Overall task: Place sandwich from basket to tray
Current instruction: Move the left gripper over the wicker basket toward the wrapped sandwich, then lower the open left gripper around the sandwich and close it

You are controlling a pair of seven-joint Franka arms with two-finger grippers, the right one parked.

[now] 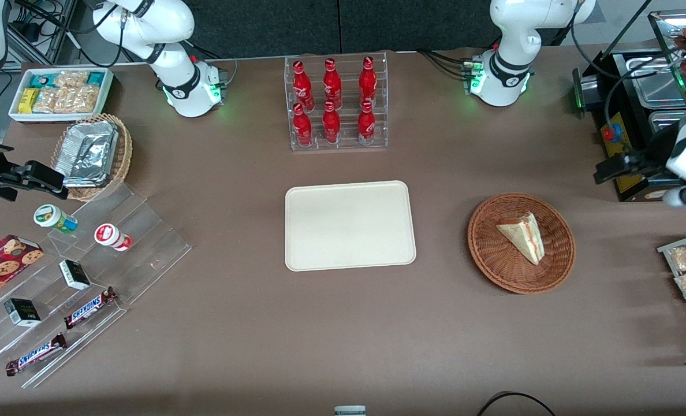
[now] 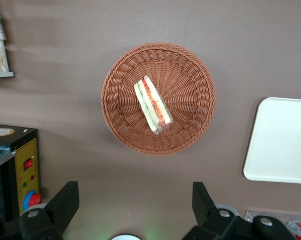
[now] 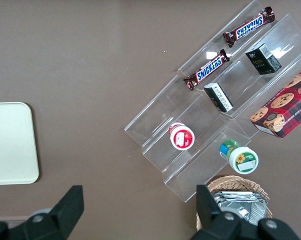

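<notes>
On the brown table (image 1: 343, 323), near to far from the front camera:
Candy bars (image 1: 60, 330): two on a clear stepped rack (image 1: 83, 277), nearest the camera, toward the parked arm's end.
Basket (image 1: 496, 263): round, reddish-brown wicker, toward my end of the table, apart from the tray.
Sandwich (image 1: 523, 236): inside the basket, near its middle, lying on its side, red and cream filling stripe showing along one long edge. Nothing touching it.
Tray (image 1: 349, 225): cream, flat on the table mid-way along, beside the basket with bare table between them. Nothing on it.
My claw (image 1: 614, 169): fingers (image 2: 64, 202) spread apart, holding nothing. High over the table edge at my end, off to the side of the basket, a bit farther from the camera than it. In my wrist view the basket and sandwich sit between and past the fingertips.
Bottles (image 1: 332, 99): six red ones in a clear rack, farther from the camera than the tray.
</notes>
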